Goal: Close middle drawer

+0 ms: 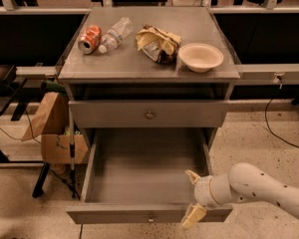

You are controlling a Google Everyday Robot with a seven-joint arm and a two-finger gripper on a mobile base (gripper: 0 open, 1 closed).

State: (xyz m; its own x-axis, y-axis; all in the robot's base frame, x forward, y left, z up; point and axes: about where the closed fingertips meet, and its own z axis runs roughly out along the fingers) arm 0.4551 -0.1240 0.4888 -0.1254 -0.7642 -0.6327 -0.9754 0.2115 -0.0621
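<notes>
The middle drawer (139,171) is pulled far out of the grey cabinet, and its long tray holds nothing. Its low front panel (114,215) carries a small round knob (150,218) at the centre. My gripper (193,196) is at the right part of that panel, on a white arm coming in from the right. It is open: one yellowish finger (192,176) reaches over the tray inside the drawer, the other finger (193,216) hangs in front of the panel. Nothing is held between them.
Above, a taller drawer (149,114) with a brassy knob is shut. On the cabinet top (139,63) lie a can (89,38), a plastic bottle (114,34), a crumpled bag (157,43) and a bowl (201,57). A cardboard box (54,133) leans at the left.
</notes>
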